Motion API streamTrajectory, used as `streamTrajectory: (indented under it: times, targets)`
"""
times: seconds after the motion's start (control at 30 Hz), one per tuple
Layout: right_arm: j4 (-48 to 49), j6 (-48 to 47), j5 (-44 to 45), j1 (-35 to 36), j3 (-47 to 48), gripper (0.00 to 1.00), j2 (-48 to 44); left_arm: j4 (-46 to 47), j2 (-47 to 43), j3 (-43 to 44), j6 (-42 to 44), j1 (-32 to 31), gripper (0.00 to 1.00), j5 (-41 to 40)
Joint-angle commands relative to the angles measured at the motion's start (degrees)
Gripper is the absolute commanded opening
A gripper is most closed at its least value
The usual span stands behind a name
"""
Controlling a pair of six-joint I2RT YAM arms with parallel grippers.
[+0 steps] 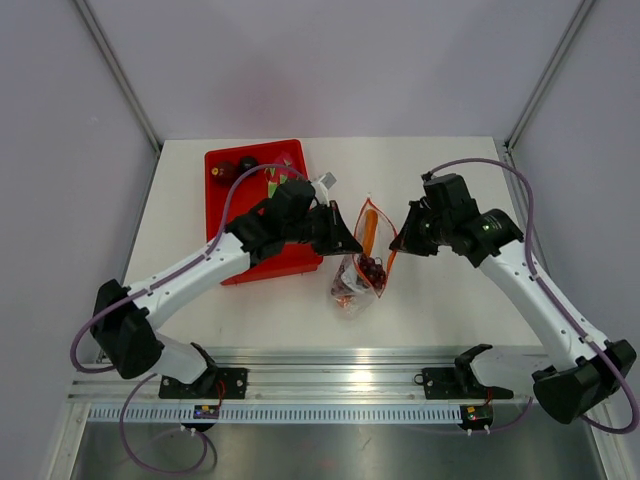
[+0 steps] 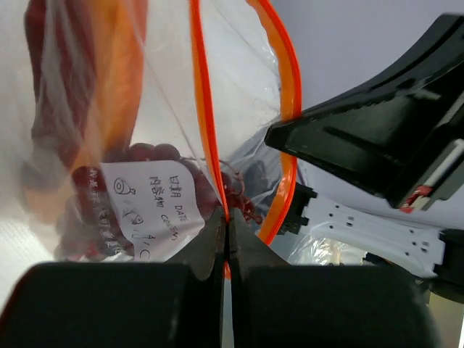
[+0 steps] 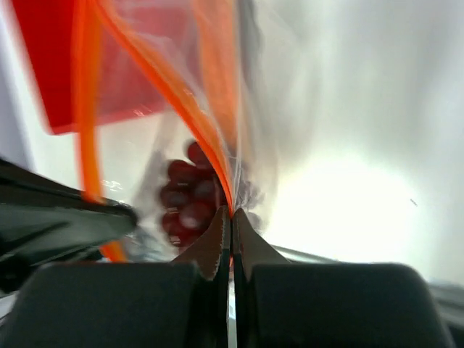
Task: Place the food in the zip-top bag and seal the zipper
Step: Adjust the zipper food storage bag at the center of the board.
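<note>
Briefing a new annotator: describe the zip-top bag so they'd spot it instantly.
On the white table, look right of the red bin, between the left gripper and right gripper. The zip-top bag is the clear crinkly pouch both pinch by its rim. Unlike the opaque bin, it is see-through, edged by an orange zipper, holding dark red food and a handwritten white label.

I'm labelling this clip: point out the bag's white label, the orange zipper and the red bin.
white label (image 2: 148, 210), left wrist view, its middle.
orange zipper (image 2: 204, 109), left wrist view, near strip.
red bin (image 1: 214, 200), top external view, left wall.
</note>
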Motion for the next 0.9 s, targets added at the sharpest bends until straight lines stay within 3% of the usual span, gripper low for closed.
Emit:
streamTrajectory:
  times: [0.0,0.2,0.3,0.33,0.4,0.47,0.57,0.7,0.87]
  targets:
    - [-6.17,-3.0,7.37,-0.24,-1.33,0.0,0.81,-1.32,3.66,4.68,0.78,0.48,0.0,1.31]
    - [-12.24,-5.2,12.29,-0.24,14.23,0.0,-4.2,-6.16,2.26,14.81,3.24,0.3,0.0,-0.08]
    - [-11.21,-5.03,14.14,-0.24,10.31,0.0,-6.13,-6.53,1.55,14.3,4.48,0.3,0.0,-2.63]
    - [-10.59,-4.51,14.14,-0.24,4.81,0.0,-6.4,-6.18,2.08,11.77,3.95,0.3,0.0,-2.64]
    - [-8.05,-3.89,13.09,-0.24,-3.46,0.0,-5.88,-2.86,4.97,8.94,2.29,-0.05,0.0,-0.55]
    - [-6.98,-3.1,11.86,-0.24,-5.7,0.0,-4.91,-2.22,8.93,7.26,1.93,-1.37,0.0,0.34]
    - [-8.12,-3.09,11.15,-0.24,-1.42,0.0,-5.78,-3.62,10.52,11.01,2.45,-1.98,0.0,1.58]
    - [-9.44,-4.67,14.49,-0.24,7.54,0.0,-7.28,-9.51,8.85,19.11,7.28,-2.34,0.0,-2.9]
    - [-7.34,-4.5,13.44,-0.24,5.99,0.0,-6.85,-13.12,9.37,19.66,9.75,-1.9,0.0,-5.81]
